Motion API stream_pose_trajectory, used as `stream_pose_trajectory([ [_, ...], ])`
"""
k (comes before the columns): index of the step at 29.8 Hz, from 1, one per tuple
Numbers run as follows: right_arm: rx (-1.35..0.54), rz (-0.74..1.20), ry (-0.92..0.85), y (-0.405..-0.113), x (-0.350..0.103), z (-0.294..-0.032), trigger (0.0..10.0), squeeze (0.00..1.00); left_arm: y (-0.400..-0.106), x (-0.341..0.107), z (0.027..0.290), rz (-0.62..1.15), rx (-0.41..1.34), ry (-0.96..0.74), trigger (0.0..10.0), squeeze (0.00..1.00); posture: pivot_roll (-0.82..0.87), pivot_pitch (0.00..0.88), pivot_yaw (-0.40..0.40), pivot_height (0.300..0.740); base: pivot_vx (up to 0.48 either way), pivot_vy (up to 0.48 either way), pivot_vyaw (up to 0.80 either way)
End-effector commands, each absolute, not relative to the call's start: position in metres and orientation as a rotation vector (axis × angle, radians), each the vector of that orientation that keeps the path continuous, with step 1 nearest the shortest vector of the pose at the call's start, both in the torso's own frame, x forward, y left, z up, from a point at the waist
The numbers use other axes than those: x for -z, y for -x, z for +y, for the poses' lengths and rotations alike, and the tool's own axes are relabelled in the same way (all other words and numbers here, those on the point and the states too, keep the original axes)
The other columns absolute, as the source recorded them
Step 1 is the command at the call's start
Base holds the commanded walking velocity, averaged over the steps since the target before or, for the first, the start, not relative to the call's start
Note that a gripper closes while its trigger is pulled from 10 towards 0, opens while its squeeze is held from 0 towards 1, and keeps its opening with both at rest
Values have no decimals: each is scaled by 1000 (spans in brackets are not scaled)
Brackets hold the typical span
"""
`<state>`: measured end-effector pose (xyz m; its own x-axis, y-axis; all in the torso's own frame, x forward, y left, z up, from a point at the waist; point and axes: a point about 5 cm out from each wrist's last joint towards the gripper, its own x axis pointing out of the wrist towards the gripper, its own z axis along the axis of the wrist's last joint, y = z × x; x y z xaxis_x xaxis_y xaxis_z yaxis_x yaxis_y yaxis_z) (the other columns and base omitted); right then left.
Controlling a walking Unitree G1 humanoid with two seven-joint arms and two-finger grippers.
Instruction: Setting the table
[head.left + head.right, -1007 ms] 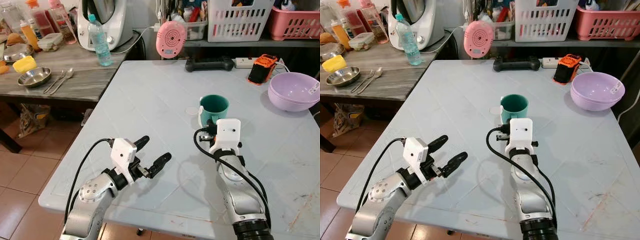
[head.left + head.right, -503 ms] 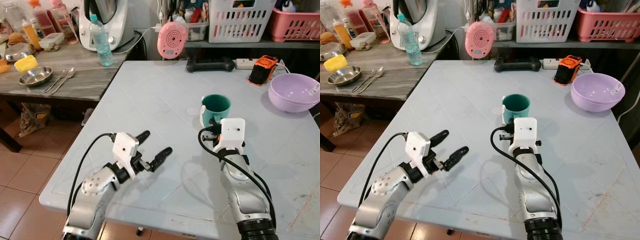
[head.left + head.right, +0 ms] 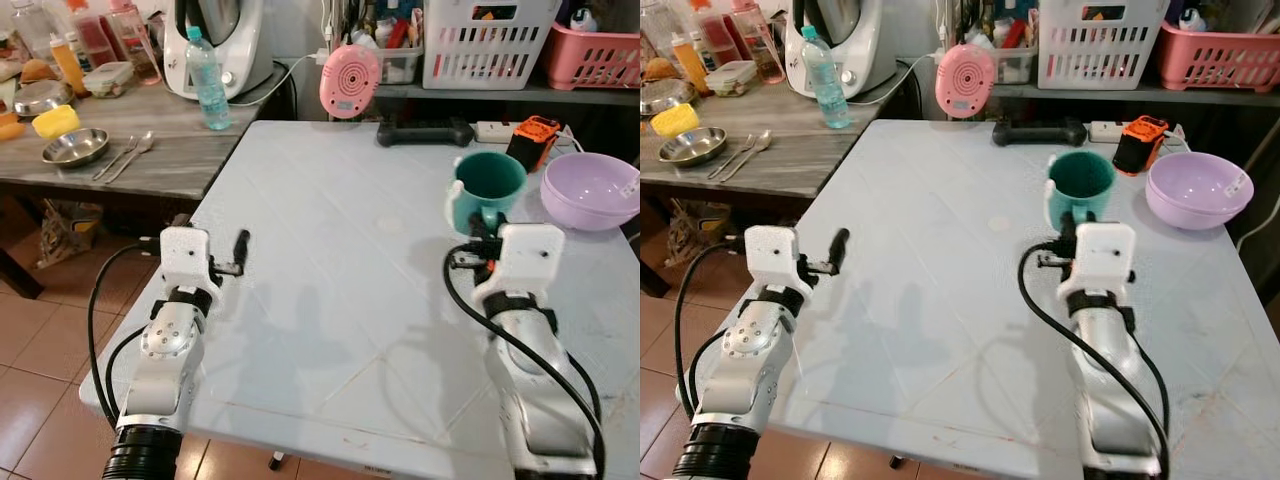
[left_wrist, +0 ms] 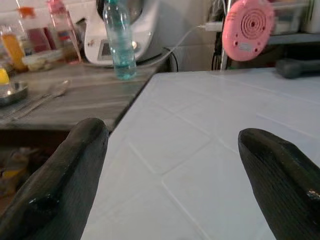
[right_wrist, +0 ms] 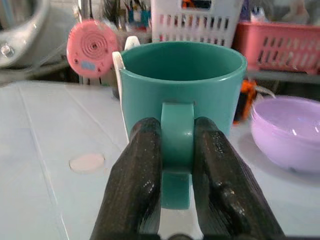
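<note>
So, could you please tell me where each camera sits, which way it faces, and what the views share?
Left eye view, right eye view: on the head, looking forward and down at the table; both silver arms show.
Left wrist view: along the open left gripper, toward the water bottle.
Right wrist view: along the right gripper, pinching the green mug by its handle.
Shared: the pink round device shows in every view.

A pink round device (image 3: 349, 80) stands beside a water bottle (image 3: 209, 79).
</note>
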<state>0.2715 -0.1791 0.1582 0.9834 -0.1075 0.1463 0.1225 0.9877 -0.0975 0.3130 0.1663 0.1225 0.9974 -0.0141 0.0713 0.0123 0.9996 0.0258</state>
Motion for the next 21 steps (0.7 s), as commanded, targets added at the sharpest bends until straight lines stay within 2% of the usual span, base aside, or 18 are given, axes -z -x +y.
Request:
stream_pose_trajectory([
  [1, 114, -159, 98, -268, -164, -178, 10000, 0, -312, -116, 166, -43, 8, -20, 10000, 0, -119, 0, 63, 740, 0, 0, 0],
  [6, 108, -128, 95, -265, -160, -177, 10000, 0, -312, -110, 160, -21, 33, -24, 10000, 0, -129, 0, 62, 740, 0, 0, 0],
  [14, 105, -114, 93, -267, -160, -176, 10000, 0, -315, -111, 158, -22, 21, -19, 10000, 0, -128, 0, 61, 740, 0, 0, -649],
  [21, 100, -108, 96, -266, -159, -173, 10000, 0, -314, -110, 157, -23, 27, -28, 10000, 0, -128, 0, 64, 740, 0, 0, 0],
])
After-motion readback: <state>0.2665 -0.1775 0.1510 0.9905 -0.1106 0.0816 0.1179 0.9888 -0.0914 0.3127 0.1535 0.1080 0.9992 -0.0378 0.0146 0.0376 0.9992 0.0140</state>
